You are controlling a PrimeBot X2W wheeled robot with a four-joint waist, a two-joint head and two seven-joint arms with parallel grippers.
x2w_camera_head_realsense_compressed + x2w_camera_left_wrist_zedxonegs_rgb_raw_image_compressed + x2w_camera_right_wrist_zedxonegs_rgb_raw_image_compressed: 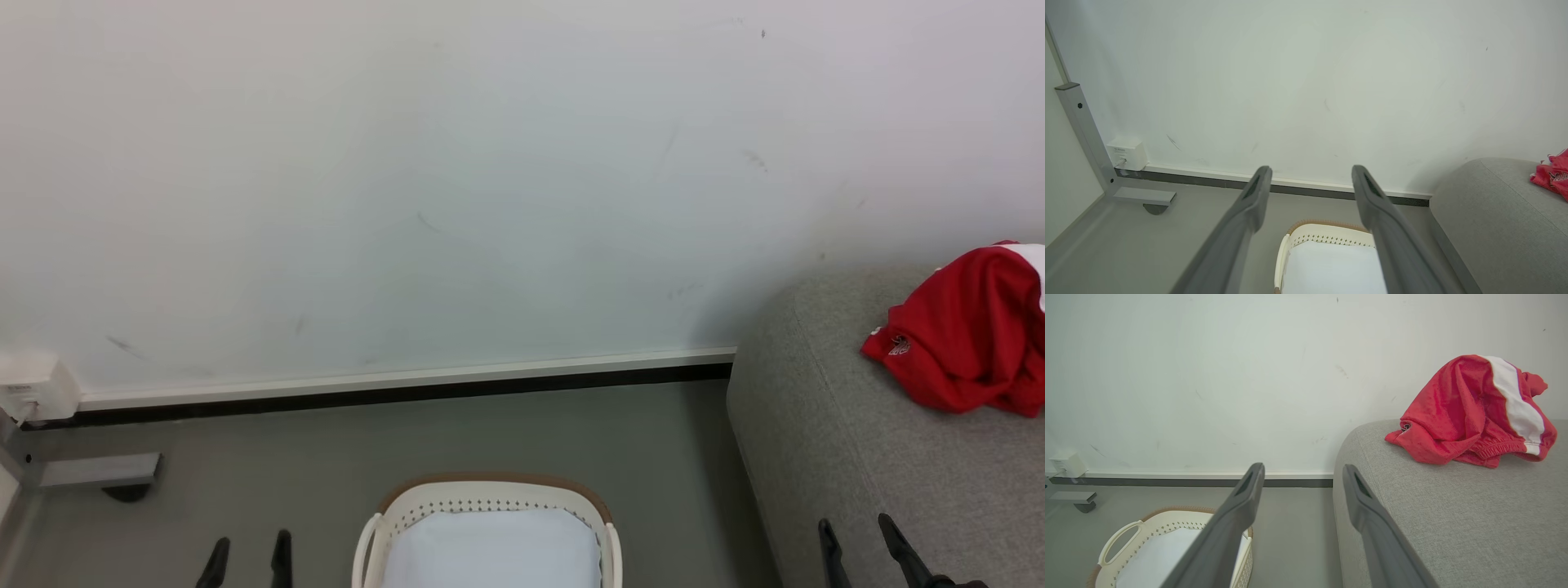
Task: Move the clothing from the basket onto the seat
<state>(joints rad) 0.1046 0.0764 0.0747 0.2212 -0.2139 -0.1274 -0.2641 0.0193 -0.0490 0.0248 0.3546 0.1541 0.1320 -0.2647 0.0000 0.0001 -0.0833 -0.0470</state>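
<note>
Though its crest (900, 345) is illegible, the clothing (971, 335) rests on the seat (898, 482).

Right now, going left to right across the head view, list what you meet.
White wall box → grey metal foot → the fingers of the left gripper → basket → rounded end of the seat → clothing, lying on the seat.

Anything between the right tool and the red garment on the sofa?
Nothing visible. The clothing already lies on the seat, and bare grey upholstery is all that separates it from the open right tool.
</note>
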